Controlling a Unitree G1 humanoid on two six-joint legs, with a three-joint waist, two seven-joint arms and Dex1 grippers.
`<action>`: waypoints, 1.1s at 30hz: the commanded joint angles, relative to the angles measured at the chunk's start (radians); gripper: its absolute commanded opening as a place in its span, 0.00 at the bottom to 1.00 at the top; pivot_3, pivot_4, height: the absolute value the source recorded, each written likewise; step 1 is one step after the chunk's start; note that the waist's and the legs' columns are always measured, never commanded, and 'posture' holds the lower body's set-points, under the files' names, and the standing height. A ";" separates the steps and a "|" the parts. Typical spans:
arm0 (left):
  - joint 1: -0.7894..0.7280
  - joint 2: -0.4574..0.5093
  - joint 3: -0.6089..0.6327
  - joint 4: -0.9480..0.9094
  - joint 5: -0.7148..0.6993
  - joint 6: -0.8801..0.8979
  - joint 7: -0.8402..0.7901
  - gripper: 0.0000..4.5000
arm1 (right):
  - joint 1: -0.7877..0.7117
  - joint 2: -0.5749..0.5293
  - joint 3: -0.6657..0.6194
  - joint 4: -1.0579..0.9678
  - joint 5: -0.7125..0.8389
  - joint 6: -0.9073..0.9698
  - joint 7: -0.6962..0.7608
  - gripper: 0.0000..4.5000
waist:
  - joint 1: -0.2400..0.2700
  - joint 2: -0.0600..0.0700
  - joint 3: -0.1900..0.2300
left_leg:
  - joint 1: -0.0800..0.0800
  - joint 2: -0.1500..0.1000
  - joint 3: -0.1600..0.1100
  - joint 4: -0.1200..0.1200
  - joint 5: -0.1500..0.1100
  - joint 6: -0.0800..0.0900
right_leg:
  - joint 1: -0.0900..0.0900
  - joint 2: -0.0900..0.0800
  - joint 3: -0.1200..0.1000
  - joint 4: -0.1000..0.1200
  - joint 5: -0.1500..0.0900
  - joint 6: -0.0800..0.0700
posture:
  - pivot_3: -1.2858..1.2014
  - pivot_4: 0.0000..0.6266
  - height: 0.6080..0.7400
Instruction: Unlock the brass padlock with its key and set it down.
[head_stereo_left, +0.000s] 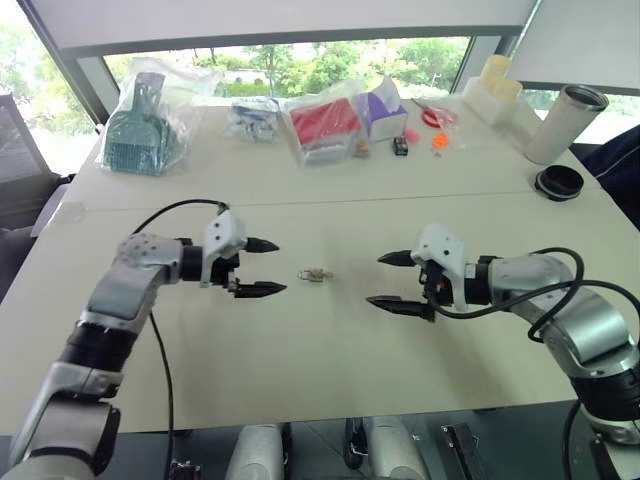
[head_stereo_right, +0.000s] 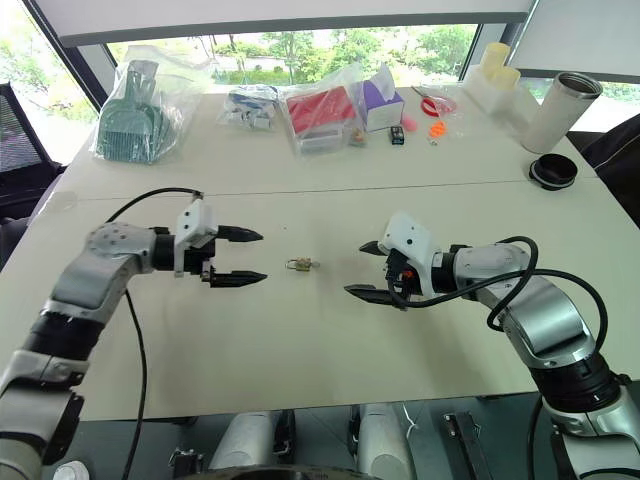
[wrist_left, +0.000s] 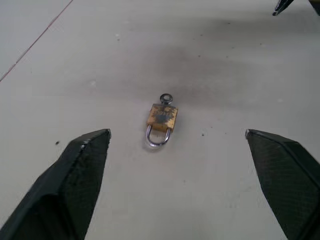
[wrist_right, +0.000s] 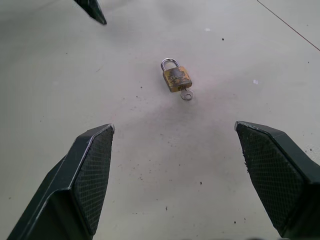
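Hovering low over the pale beige table (head_stereo_left: 330, 340), nearest the camera: two black-fingered grippers, tips facing each other. Left gripper (head_stereo_left: 262, 267) standing with fingers spread wide, gripping nothing. Right gripper (head_stereo_left: 392, 279) likewise gaping wide, holding nothing.

Lying flat on the table between the two, touching neither: tiny padlock with yellowish brass body and thin silver U-shaped shackle (wrist_left: 161, 119). Sitting in the keyhole at the end of the body opposite the shackle: very small silvery metal key (wrist_left: 166, 98), its round bow sticking out. Shackle seemingly seated in the body, though too small to tell for certain.

Crowding the far side of the table, well apart from the padlock: teal plastic scoop in a clear bag (head_stereo_left: 142, 125), red flat item in a clear bag (head_stereo_left: 325, 125), purple and white box (head_stereo_left: 381, 108), white metal cylinder tumbler (head_stereo_left: 564, 123), black round lid (head_stereo_left: 559, 181) near the tumbler.
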 joint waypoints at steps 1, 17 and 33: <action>-0.068 -0.035 -0.029 0.107 0.048 -0.094 -0.043 1.00 | 0.018 -0.002 -0.036 -0.062 0.017 0.012 -0.021 0.89 | 0.000 0.000 0.000 | 0.000 0.000 0.000 0.000 0.000 0.000 | 0.000 0.000 0.000 0.000 0.000 0.000 | 0.52 0.24 1.00; -0.312 -0.263 -0.117 0.684 0.278 -0.445 -0.045 1.00 | 0.105 -0.003 -0.091 -0.170 0.042 0.078 -0.111 0.89 | -0.001 -0.001 0.000 | -0.002 0.000 -0.002 0.011 -0.001 0.002 | 0.000 -0.001 0.000 0.007 -0.001 0.001 | 0.52 0.24 1.00; -0.326 -0.276 -0.095 0.777 0.310 -0.497 -0.009 0.17 | 0.060 -0.004 -0.015 -0.133 -0.029 0.001 -0.120 0.89 | -0.001 -0.004 -0.002 | -0.001 0.001 -0.006 0.011 -0.001 0.002 | 0.002 -0.001 0.000 0.008 0.000 0.001 | 0.52 0.24 1.00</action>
